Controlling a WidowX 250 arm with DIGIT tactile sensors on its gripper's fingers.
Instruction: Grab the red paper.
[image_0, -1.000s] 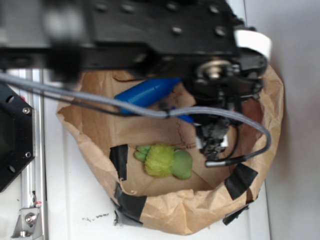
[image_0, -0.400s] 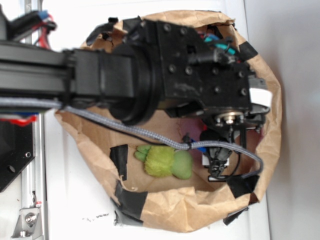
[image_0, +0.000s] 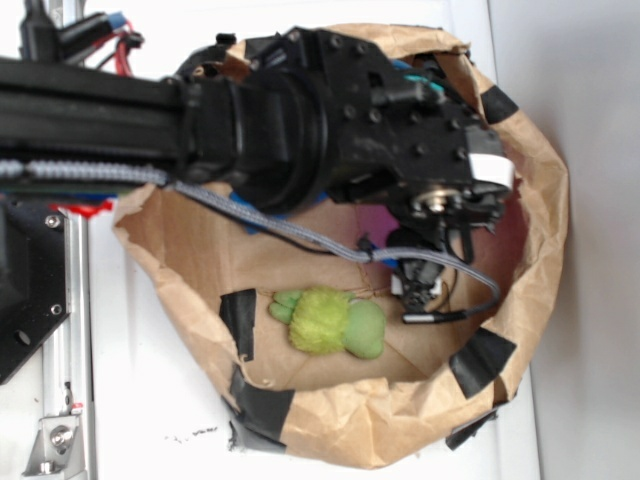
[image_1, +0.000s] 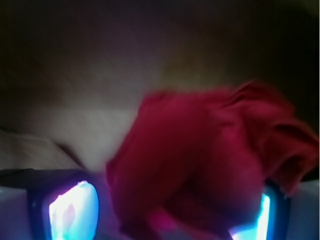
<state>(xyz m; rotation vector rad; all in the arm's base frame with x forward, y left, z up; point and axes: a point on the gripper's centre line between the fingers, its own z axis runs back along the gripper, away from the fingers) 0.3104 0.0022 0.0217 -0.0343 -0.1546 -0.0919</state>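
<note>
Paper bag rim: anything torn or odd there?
Yes. The brown paper bag has a ragged, crumpled rim patched with black tape strips at several spots, some peeling. Inside, the green plush toy lies on its side. In the wrist view, the red paper fills the lower middle and right of the frame, blurred.

One brown paper bag (image_0: 520, 300) is seen in the exterior view, patched with black tape (image_0: 238, 318); at least four strips can be counted along its rim and wall. One fuzzy green plush toy (image_0: 330, 322) is counted inside it. One wad of red paper (image_1: 200, 170) is shown in the wrist view. One gripper (image_1: 165, 210) is counted, with two fingers (image_1: 72, 210) glowing at the bottom corners. One grey cable (image_0: 290, 232) is seen across the arm.
</note>
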